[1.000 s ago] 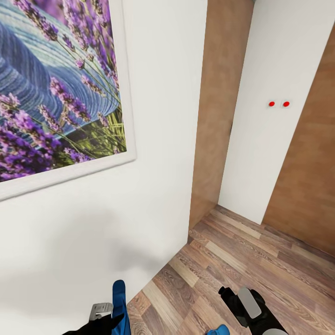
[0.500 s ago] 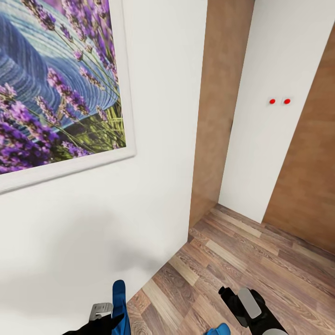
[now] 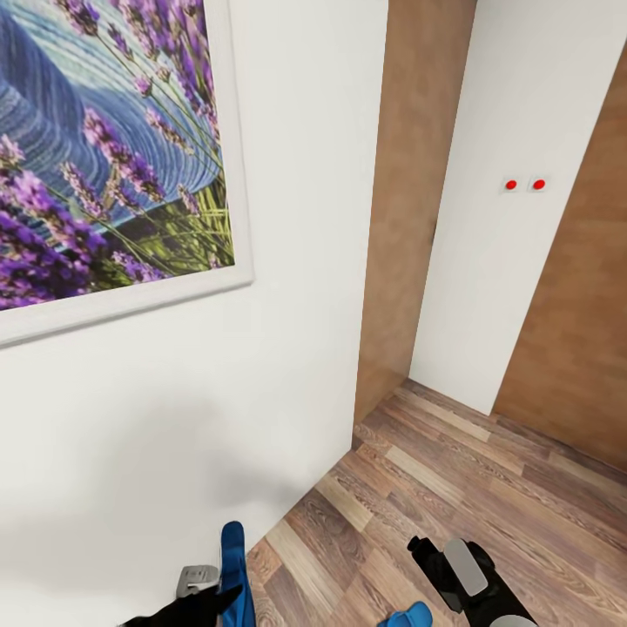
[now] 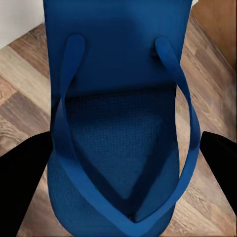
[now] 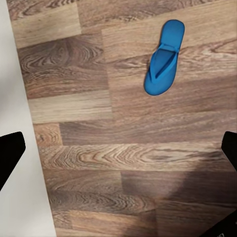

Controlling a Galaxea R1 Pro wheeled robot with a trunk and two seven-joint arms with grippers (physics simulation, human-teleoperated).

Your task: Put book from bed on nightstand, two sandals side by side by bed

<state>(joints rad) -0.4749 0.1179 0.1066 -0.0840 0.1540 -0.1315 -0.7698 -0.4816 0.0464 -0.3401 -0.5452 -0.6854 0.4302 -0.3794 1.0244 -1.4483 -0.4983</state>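
1. Sandals first: one blue sandal (image 4: 118,123) sits between the left gripper's (image 4: 118,163) dark fingers (image 4: 24,177), clenched on it, its flat sole and thong straps facing the left wrist camera. In the head view it stands on edge as a narrow blue strip (image 3: 232,570) above the wood floor (image 3: 488,496), beside the wall.
2. A second sandal (image 5: 164,57) lies flat on the floor, strap side up, well apart from the right gripper (image 5: 118,153). That gripper's black fingertips (image 5: 10,153) are spread wide with only planks between them.
3. Flooring is brown wood plank, with mixed light and dark boards and a clear grain.
4. A smooth white wall (image 3: 287,287) rises close on the left of the head view, carrying a white-framed picture (image 3: 104,148) of purple lavender.
5. Farther off stand plain tan panels (image 3: 409,192) and a white panel (image 3: 514,218) bearing two small red dots (image 3: 524,185).
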